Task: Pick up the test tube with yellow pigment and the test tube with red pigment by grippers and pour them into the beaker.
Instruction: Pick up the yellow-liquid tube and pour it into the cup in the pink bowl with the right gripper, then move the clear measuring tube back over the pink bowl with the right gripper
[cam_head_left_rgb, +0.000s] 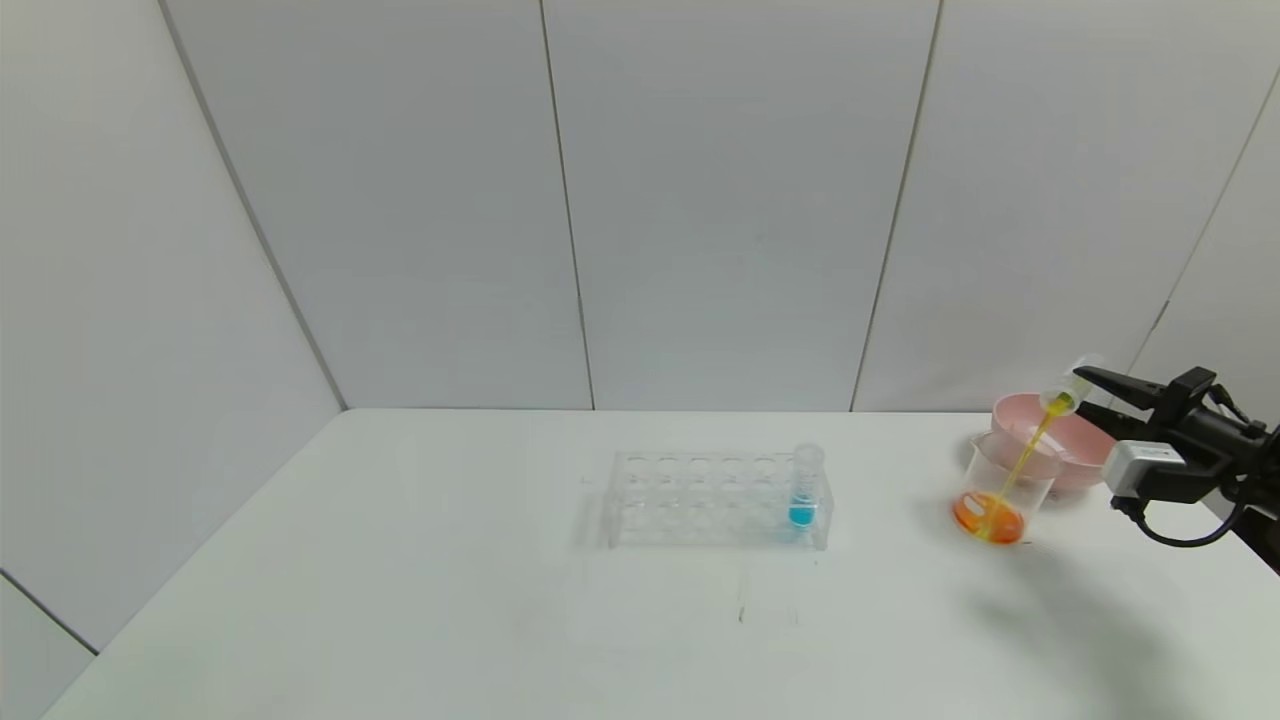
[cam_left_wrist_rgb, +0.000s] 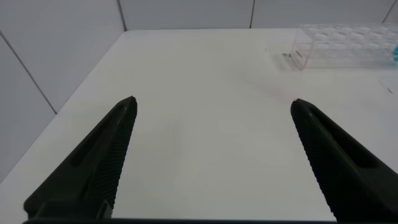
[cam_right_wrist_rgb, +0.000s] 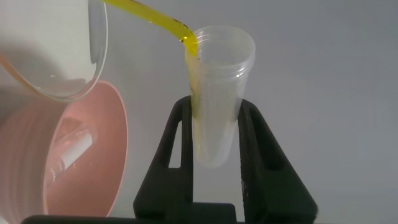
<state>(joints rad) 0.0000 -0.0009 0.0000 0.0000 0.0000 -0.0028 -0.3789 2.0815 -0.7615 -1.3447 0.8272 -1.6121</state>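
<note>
My right gripper (cam_head_left_rgb: 1082, 388) is shut on the test tube with yellow pigment (cam_head_left_rgb: 1064, 399) and holds it tilted, mouth down, above the beaker (cam_head_left_rgb: 1003, 490) at the table's right. A yellow stream (cam_head_left_rgb: 1022, 462) runs from the tube into the beaker, which holds orange-red liquid. In the right wrist view the tube (cam_right_wrist_rgb: 219, 93) sits between the fingers of the gripper (cam_right_wrist_rgb: 214, 107), beside the beaker's rim (cam_right_wrist_rgb: 98, 59). No tube holding red liquid is in view. My left gripper (cam_left_wrist_rgb: 213, 107) is open and empty over bare table.
A pink bowl (cam_head_left_rgb: 1078, 437) stands just behind the beaker; a clear, empty-looking tube (cam_right_wrist_rgb: 73, 151) lies in it. A clear rack (cam_head_left_rgb: 700, 500) at the table's middle holds one tube with blue liquid (cam_head_left_rgb: 803, 492). Grey walls close the back and left.
</note>
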